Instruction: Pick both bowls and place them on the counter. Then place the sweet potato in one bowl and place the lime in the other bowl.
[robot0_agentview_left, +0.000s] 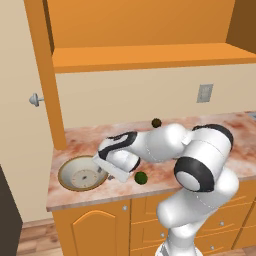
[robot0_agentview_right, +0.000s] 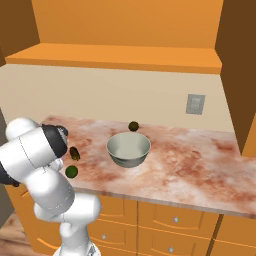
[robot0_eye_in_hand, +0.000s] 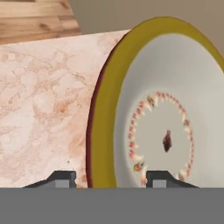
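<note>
The wide cream bowl (robot0_agentview_left: 81, 175) with its tan rim sits on the counter (robot0_agentview_left: 215, 131) at the left end. My gripper (robot0_agentview_left: 104, 170) hangs at its right edge. In the hand view the gripper (robot0_eye_in_hand: 110, 179) is open, its fingertips (robot0_eye_in_hand: 61, 178) standing apart on either side of the bowl's rim (robot0_eye_in_hand: 98, 131) with gaps on both sides. The grey-green bowl (robot0_agentview_right: 128, 149) stands upright mid-counter. The dark brown sweet potato (robot0_agentview_right: 74, 153) lies left of it, and the dark-green lime (robot0_agentview_right: 71, 171) (robot0_agentview_left: 141, 177) rests near the counter's front edge.
A dull olive-brown ball (robot0_agentview_right: 133, 126) (robot0_agentview_left: 156, 122) sits by the back wall. An orange shelf (robot0_agentview_left: 150, 56) runs above the counter. A wall outlet (robot0_agentview_right: 194, 104) is at the right. My arm's elbow reaches across the counter's middle.
</note>
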